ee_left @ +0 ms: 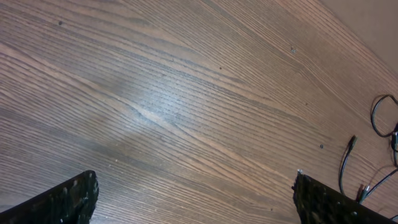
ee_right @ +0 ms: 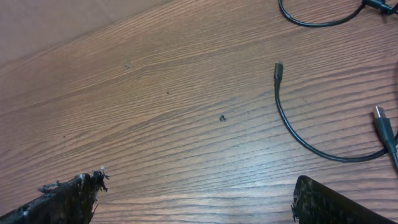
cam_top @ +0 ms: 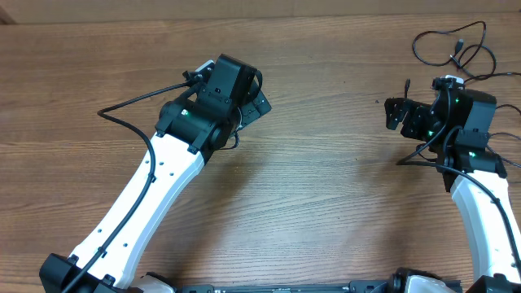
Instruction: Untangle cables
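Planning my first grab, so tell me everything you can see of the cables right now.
The cables are thin black cords lying in loose, overlapping loops on the wooden table, at its far right. The right wrist view shows one free end curving to a small plug, a second plug with a metal tip beside it, and a loop beyond. Nothing holds them; whether they are knotted cannot be told.

**Even Light, One Pale Sheen**

The brown wood-grain table is lit evenly and brightly from above. Faint, soft shadows are cast beside the white-and-black left arm in the overhead view. A pale sheen is seen on the boards in the left wrist view. The thin black cord with a metal-tipped plug is rendered crisply; the right gripper's dark fingers are underexposed.
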Robot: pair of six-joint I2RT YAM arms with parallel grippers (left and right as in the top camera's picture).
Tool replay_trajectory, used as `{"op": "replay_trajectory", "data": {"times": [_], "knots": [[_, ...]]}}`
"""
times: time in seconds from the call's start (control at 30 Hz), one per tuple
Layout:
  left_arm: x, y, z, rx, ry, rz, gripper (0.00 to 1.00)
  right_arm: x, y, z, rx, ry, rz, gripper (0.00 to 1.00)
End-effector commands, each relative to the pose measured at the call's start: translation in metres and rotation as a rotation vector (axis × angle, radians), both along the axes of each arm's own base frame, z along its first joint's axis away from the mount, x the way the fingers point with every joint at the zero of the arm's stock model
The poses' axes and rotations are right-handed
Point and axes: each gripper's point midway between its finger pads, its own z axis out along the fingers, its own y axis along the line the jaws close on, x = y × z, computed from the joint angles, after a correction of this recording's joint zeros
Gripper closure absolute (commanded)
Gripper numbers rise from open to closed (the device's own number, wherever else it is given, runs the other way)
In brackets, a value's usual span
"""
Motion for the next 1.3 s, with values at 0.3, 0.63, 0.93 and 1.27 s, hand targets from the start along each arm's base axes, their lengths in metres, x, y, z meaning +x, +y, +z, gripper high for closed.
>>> {"op": "replay_trajectory", "data": {"times": [0.3,0.63,0.93,1.27], "knots": [[-0.001,0.001,0.003,0.024,-0.006,-0.005,0.0,0.002,-0.002,0.001,-0.013,-0.005,-0.002,0.0],[-0.017,0.023,-0.006,0.196,0.048,-0.088,0.0,0.002,-0.002,0.001,-0.013,-0.005,-0.002,0.0],[0.003,-0.006,0.076,0.351,-0.388,-0.571,0.0,0.002,-0.002,0.001,-0.013,-0.005,-0.002,0.0],[-0.063,-0.015,0.171,0.409,-1.291,-0.713,0.0,0.002,-0.002,0.001,-0.013,-0.005,-0.002,0.0]]}}
